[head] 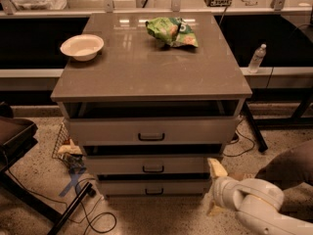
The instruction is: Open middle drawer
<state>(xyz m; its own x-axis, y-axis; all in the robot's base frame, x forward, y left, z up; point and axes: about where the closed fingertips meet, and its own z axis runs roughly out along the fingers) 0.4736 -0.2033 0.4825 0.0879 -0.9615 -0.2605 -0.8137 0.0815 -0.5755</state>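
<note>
The gripper point(214, 189) hangs low by the cabinet's front right corner, its two pale fingers spread with nothing between them. The upper one is close to the right end of the middle drawer point(117, 165), though contact cannot be told. That drawer runs off to the gripper's left, a dark gap above its panel. Just above it the top drawer point(107, 130) juts further out. Below it sits the bottom drawer point(122, 187). Far above the gripper, on the countertop point(146, 72), rest a white bowl point(81, 46) and a green bag point(172, 32).
</note>
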